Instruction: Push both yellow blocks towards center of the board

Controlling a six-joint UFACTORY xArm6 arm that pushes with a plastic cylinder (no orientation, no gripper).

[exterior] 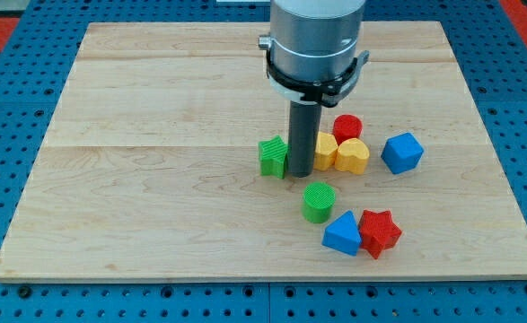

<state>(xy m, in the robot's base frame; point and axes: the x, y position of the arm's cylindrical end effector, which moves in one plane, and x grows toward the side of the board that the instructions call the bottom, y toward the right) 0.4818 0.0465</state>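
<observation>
Nearest the board's bottom edge, the red star-shaped block [379, 232] touches the blue triangular block [342, 233] on its left. Around them spreads the pale wooden board [155, 179], the largest thing I see. At its centre my tip [300, 172] stands between the green ridged block [273, 156] and the yellow hexagonal block [325, 150], which touches the yellow heart-shaped block [353, 155]. A blue cube [401, 152], a green cylinder [318, 201] and a red cylinder [347, 127] sit close by.

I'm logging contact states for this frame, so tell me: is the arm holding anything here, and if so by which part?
Nothing is held. My tip only pushes; it stands between the green block and the yellow blocks, close against both.
</observation>
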